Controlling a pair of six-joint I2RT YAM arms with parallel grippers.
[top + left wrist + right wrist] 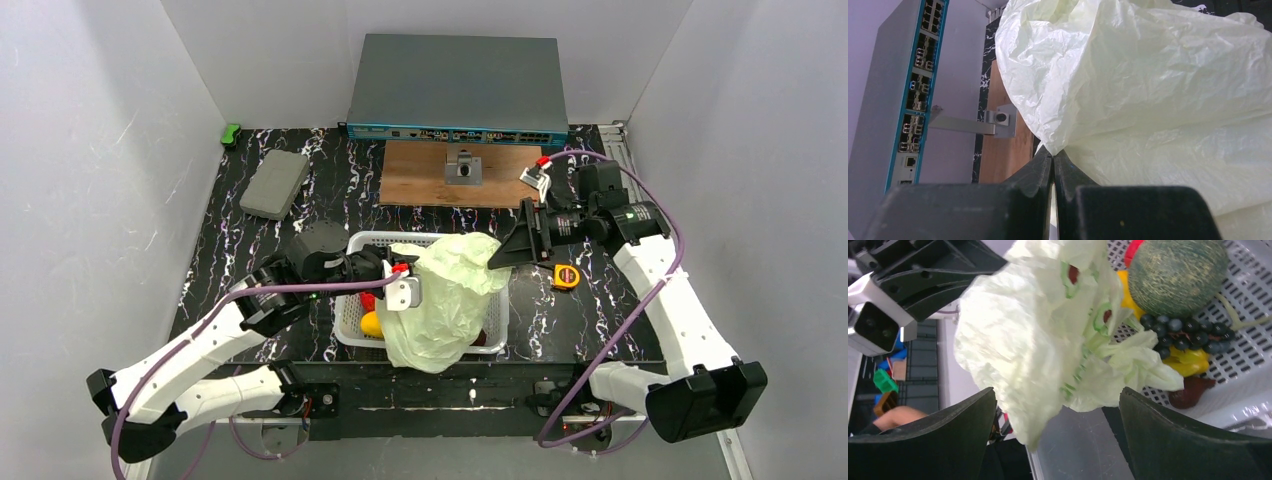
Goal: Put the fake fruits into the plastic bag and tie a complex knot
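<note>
The plastic bag [445, 300], pale green and crinkly, is lifted over the white basket [352, 330]. My left gripper [412, 285] is shut on a fold of the bag's edge; the left wrist view shows the jaws [1053, 154] pinched on the bag [1148, 90]. My right gripper [496, 262] is open at the bag's upper right edge, with the bag [1018, 340] hanging between its spread fingers [948, 435] without contact. In the basket [1248, 370] lie the green melon [1175, 275], grapes [1188, 335], a yellow fruit [1188, 364], a dark red plum [1190, 392] and a red fruit [1133, 250].
A yellow tape measure [566, 276] lies on the black marbled table right of the basket. A grey network switch [458, 90] and a wooden board [420, 175] stand at the back. A grey block [274, 184] lies at the back left.
</note>
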